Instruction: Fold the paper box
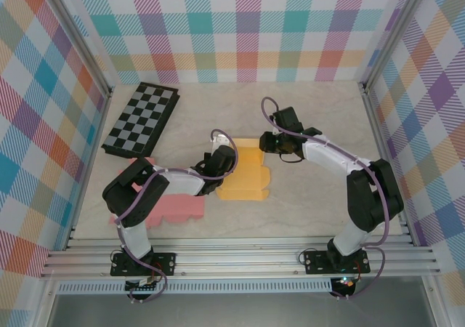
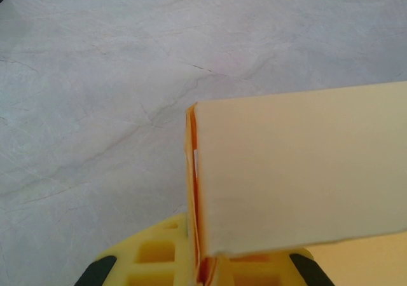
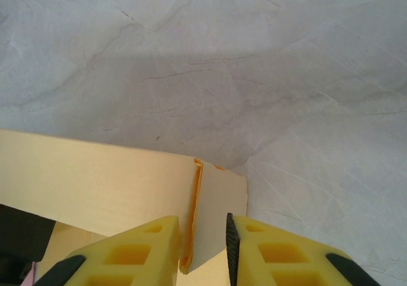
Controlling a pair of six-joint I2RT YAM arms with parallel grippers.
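Two grippers meet at the yellow box point(image 1: 245, 178) mid-frame: left gripper point(image 2: 203, 264) pinched tight on its wall, right gripper point(image 3: 203, 245) a little apart around a corner flap.

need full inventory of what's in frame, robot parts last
paper box: 1, yellow-orange, mid-table between the pincers
flat paper cutout: 1, pink, near left of the table
checkered board: 1, black and white, far left, lying flat
table: 1, pale marbled grey
walls: multicolour plaid, on three sides
rail frame: silver, along the near edge
left arm: 1, black and white, base near left
right arm: 1, black and white, base near right
left pincer: 1, yellow fingers, shut on a raised panel of the paper box
right pincer: 1, yellow fingers, straddling a box flap, grip unclear
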